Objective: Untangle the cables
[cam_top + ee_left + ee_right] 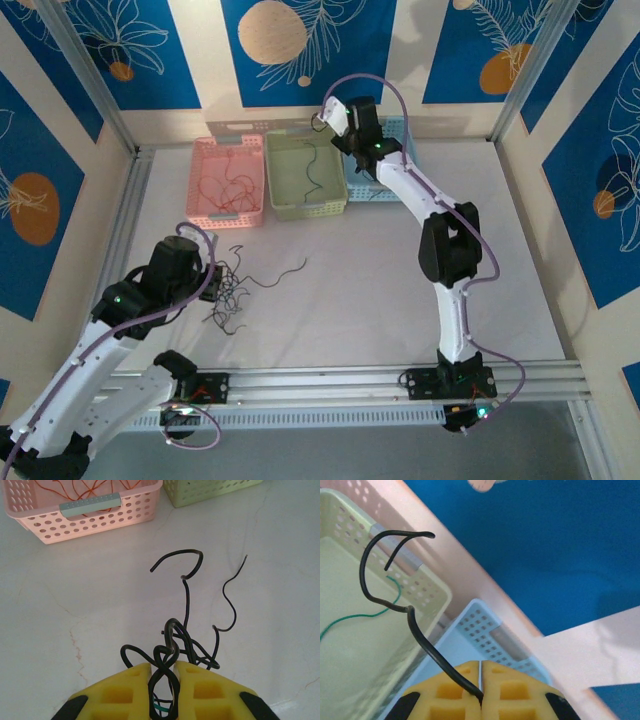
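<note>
A tangled clump of black cables [228, 295] hangs over the white table at the left, with a green strand showing low in it. My left gripper [214, 281] is shut on the clump [172, 640], black loops pinched between its yellow fingers [162, 666]. One loose black strand [230, 600] curls just right of the clump. My right gripper [343, 116] hangs high at the back above the blue basket [372, 192]. It is shut [480, 664] on one end of a single black cable [412, 615], which arcs up and left over the green basket [432, 587].
Three baskets stand in a row at the back: pink [228, 215] with red wires [228, 182], green [308, 210] with a thin green wire [360, 614], then blue. The pink basket [45, 522] sits ahead of my left gripper. A metal rail [350, 380] runs along the near edge.
</note>
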